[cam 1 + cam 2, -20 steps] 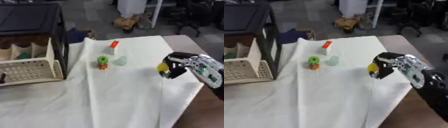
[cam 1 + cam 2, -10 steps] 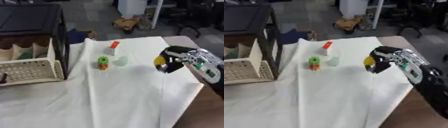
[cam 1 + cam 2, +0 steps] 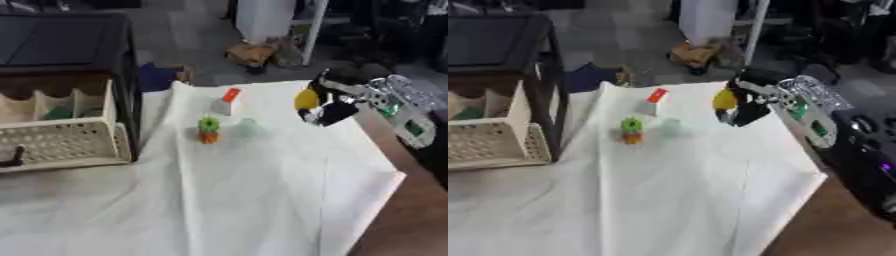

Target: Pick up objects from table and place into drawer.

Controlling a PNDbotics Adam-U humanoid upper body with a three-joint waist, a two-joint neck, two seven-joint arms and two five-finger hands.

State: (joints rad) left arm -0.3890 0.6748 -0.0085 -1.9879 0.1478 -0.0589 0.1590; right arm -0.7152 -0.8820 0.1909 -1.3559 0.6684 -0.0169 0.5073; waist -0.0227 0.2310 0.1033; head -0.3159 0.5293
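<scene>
Fig.: right hand [image 3: 331,102] w/ yellow object [image 3: 306,99].
We see its fingers clenched round it; green-orange toy [image 3: 208,129] lies to hand's left.

Three small objects sit together near the far edge of the cloth-covered table [image 3: 262,210] — a block [image 3: 226,102] behind, a round toy [image 3: 208,129] in front, a cup [image 3: 248,127] to its right. The open drawer [image 3: 61,142] stands at the left edge — in a cabinet [image 3: 66,50].

The right hand [image 3: 331,102] hangs in the air, fingers curled down. The arm comes in from the right.
</scene>
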